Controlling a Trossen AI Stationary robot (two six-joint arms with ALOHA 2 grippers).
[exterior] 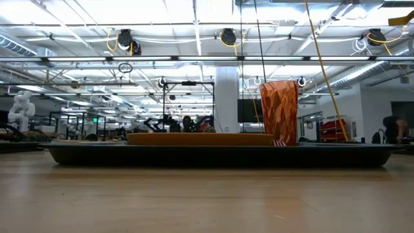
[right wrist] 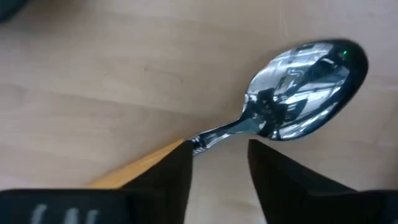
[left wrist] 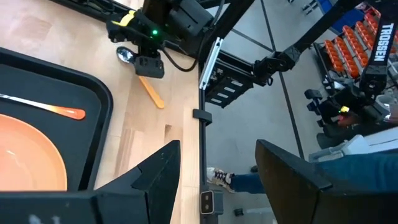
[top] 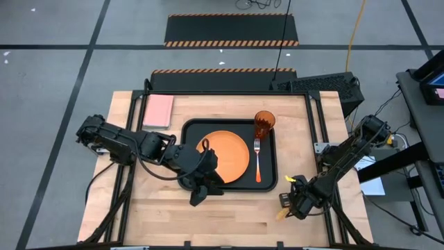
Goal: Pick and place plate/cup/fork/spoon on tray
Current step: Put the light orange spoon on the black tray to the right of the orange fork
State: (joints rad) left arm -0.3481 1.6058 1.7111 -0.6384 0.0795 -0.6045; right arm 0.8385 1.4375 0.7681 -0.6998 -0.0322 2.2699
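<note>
Right end effector (top: 295, 201) is down low over the wooden surface (top: 236, 215), just off the tray's (top: 189, 128) near right corner, and it sits right at the spoon (right wrist: 292, 118). From its wrist camera, the two dark fingers (right wrist: 171, 171) stand parted on either side of the spoon's neck, where the silver stem meets the orange-yellow handle; whether they actually press on it I cannot tell. The spoon lies flat on the wood, bowl up, outside the tray.

Left end effector (top: 201, 186) hangs over the tray's near edge, beside the plate (top: 225, 154), fingers spread wide with nothing between them.

On the black tray, the orange plate lies flat toward the left. The fork (top: 257, 161) lies just to the plate's right, tines pointing to the far side. The cup (top: 264, 125) stands upright in the far right corner of the tray. A pink pad (top: 159, 110) lies on the wood beyond the tray's far left corner.
</note>
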